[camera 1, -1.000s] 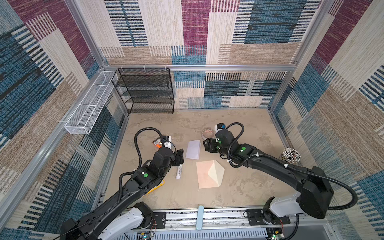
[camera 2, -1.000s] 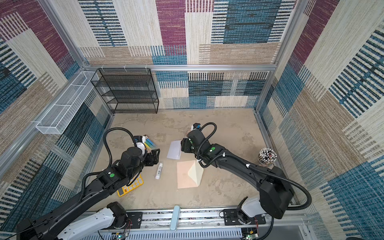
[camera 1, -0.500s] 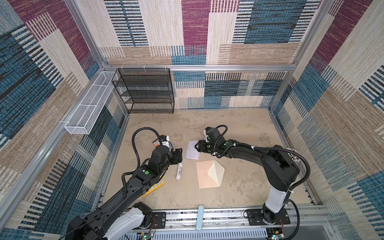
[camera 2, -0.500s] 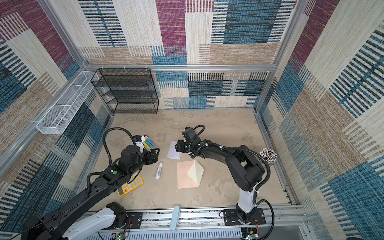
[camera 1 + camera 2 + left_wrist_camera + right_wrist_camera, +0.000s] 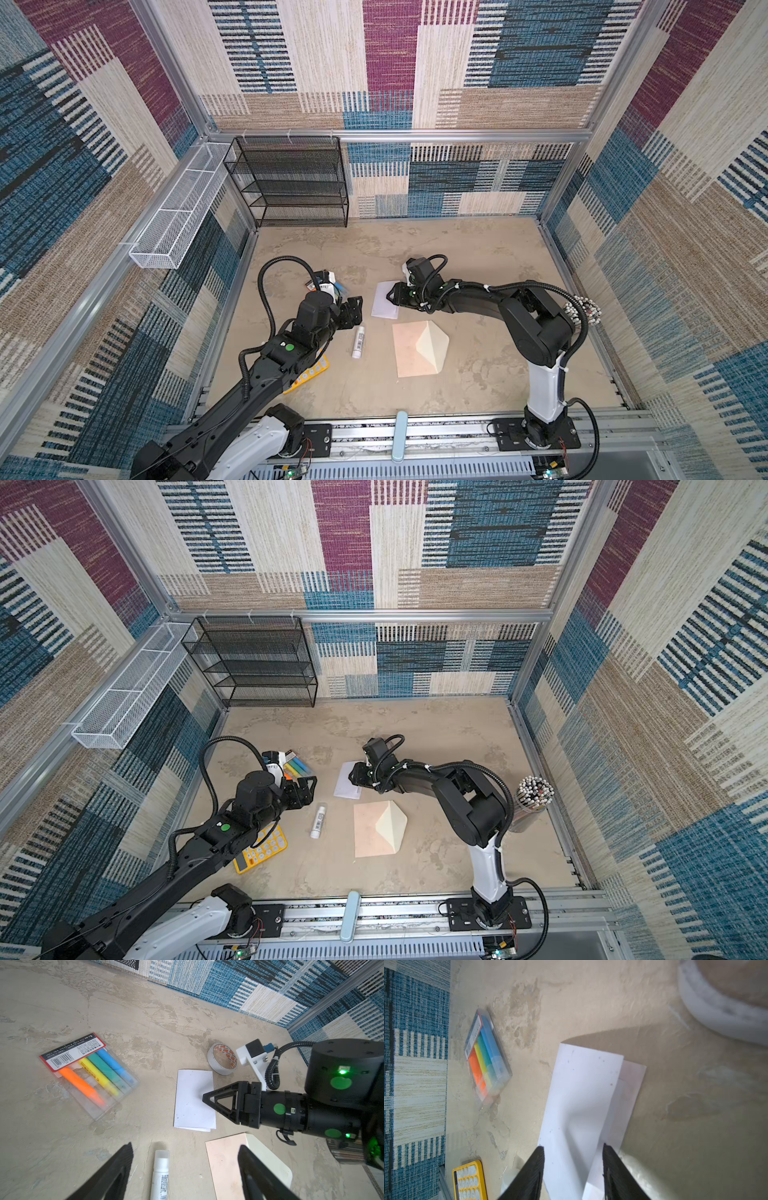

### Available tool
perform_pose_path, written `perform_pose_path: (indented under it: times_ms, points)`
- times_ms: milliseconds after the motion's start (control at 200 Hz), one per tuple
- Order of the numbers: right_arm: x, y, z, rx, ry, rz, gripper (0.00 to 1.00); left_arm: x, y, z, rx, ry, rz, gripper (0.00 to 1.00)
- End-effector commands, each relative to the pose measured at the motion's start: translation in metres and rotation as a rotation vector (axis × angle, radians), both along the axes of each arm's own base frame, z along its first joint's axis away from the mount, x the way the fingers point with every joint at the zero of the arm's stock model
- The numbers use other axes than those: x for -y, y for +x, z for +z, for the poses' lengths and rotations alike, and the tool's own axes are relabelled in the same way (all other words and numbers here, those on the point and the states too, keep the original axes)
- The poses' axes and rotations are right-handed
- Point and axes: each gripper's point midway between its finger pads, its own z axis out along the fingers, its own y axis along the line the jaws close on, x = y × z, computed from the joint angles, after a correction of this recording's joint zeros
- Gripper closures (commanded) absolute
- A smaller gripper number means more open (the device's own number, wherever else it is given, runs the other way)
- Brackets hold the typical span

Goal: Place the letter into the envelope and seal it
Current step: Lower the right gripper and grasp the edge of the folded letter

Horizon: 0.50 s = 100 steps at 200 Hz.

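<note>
the right gripper (image 5: pixel 572 1147) lies low over the tan mottled table (image 5: pixel 478 257), its black jaws half apart astride one edge of the thin white folded paper letter (image 5: pixel 382 308), whose top layer bulges between them. the pale peach paper envelope (image 5: pixel 409 357), cream flap unfolded, lies just beside the letter. the left gripper (image 5: pixel 185 1167) hangs wide open above a white glue stick (image 5: pixel 160 1178).

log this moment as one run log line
right gripper: open, straddling letter | left gripper: open, near glue stick | envelope: flap open, apart from letter | letter: not inserted
</note>
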Motion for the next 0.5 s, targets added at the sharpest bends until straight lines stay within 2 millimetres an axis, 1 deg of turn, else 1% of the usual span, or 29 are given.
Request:
perform_pose_path:
  times_ms: [0,120,316,396,496]
  points:
    - [-0.011,0.003,0.010,0.013,0.067,0.013,0.57,0.003,0.000,0.006,0.005,-0.025,-0.009,0.18]
    - [-0.013,0.003,0.014,0.018,0.076,0.018,0.65,0.000,-0.001,0.008,0.010,-0.026,-0.001,0.18]
    - [-0.015,0.001,0.017,0.020,0.096,0.028,0.82,0.000,-0.004,0.013,0.008,-0.043,0.000,0.18]
    - [-0.014,0.000,0.016,0.020,0.099,0.026,0.86,0.000,-0.005,0.015,0.007,-0.045,0.001,0.18]
    - [-0.015,-0.001,0.019,0.022,0.112,0.033,0.89,0.000,-0.006,0.018,0.007,-0.048,-0.001,0.18]
